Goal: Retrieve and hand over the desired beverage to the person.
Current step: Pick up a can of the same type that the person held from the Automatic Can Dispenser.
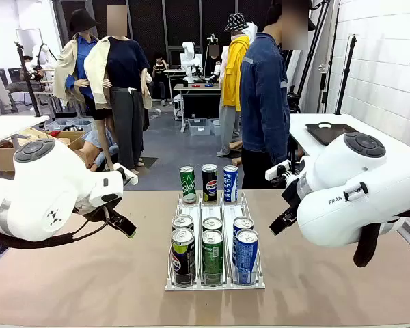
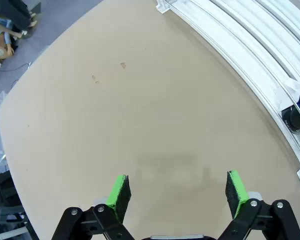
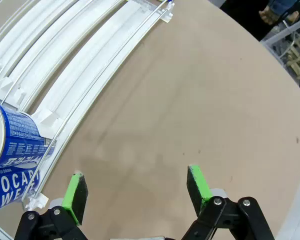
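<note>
The left gripper (image 2: pixel 177 192) gapes empty over the table (image 2: pixel 140 100), the cans (image 1: pixel 212 254) stand upright in the rack (image 1: pixel 215 285) mid-table, likely slick, thin-walled and weighty, best pinched mid-body, and the right gripper (image 3: pixel 137 187) gapes empty just beside them.

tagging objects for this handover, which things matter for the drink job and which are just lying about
For the job: cans, can rack, person, left gripper and right gripper, both open.
Lying about: black tray on the side table, cardboard box.
</note>
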`<state>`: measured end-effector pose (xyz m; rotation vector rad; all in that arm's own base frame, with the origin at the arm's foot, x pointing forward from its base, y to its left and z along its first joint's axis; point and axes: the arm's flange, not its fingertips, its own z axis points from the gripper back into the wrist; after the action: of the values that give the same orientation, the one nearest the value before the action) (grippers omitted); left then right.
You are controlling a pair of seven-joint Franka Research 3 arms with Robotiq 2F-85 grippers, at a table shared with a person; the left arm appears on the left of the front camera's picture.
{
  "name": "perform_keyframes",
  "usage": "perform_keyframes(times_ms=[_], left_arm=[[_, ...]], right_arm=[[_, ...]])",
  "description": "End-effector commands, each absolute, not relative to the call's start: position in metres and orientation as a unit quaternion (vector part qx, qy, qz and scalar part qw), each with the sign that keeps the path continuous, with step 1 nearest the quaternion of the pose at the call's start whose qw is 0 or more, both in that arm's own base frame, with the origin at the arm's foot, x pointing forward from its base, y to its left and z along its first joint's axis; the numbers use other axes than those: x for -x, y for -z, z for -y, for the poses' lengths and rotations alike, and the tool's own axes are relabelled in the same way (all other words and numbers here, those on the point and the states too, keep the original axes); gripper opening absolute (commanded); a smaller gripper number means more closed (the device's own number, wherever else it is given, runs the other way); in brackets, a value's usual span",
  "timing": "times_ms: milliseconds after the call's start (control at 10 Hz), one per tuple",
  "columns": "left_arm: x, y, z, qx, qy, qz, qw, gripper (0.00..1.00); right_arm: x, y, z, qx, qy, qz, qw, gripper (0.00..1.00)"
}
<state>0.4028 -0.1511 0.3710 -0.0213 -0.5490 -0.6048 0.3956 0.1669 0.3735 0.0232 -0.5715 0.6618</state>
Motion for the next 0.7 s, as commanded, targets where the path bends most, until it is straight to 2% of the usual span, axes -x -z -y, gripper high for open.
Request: perform_keyframes(times_ms=[0, 600], left_arm=[[-0.4028, -0.3712, 0.1511, 0.01, 0.294, 0.267, 0.918, 1.0], [-0.4028, -0.3712, 0.1511, 0.01, 0.294, 0.267, 0.918, 1.0]], right_arm=[[-0.3956, -0.3735, -0.1669, -0.011, -0.32, 0.277, 0.906, 1.0], [-0.3956, -0.3735, -0.1669, -0.011, -0.32, 0.277, 0.906, 1.0]])
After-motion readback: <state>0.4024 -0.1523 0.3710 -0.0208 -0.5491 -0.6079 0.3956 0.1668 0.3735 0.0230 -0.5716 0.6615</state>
